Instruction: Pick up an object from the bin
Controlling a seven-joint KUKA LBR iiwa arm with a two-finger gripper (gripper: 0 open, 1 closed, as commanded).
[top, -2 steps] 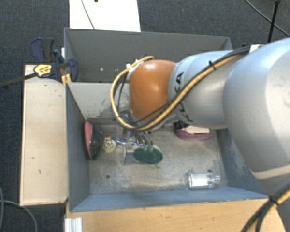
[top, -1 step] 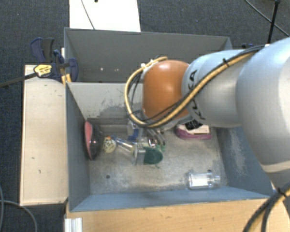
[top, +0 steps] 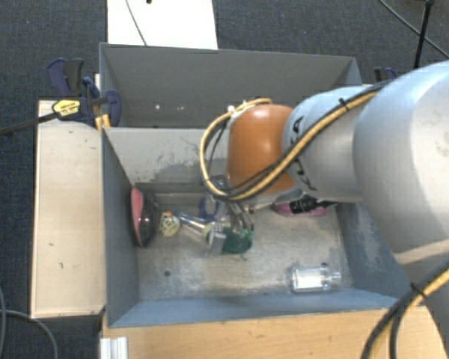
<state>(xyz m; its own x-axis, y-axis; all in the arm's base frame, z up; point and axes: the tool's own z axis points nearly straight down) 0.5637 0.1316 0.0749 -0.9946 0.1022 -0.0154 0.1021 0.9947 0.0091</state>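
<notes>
Robot arm point(top: 374, 148), reaching in from the right over the grey metal bin point(top: 232, 77), hangs its gripper point(top: 232, 226) low above the bin floor, a little left of centre. Its orange wrist cover point(top: 258, 152) and a loop of yellow-and-black cable point(top: 209, 155) sit directly above the tool, and whether the gripper is open or closed cannot be told from this angle. Right beneath it lies a small dark green object point(top: 239, 244), touching or very nearly touching the tool's tip; whether it is actually gripped cannot be told either. Just to its left lies a silvery metal piece point(top: 193, 225), then a small yellowish ball-like item point(top: 168, 224) and a pink-red disc point(top: 138, 215) leaning against the left wall. A magenta object point(top: 308, 208) peeks out from under the arm near the back, and a clear plastic container point(top: 314, 278) lies on its side by the front right corner, well apart from the rest.
</notes>
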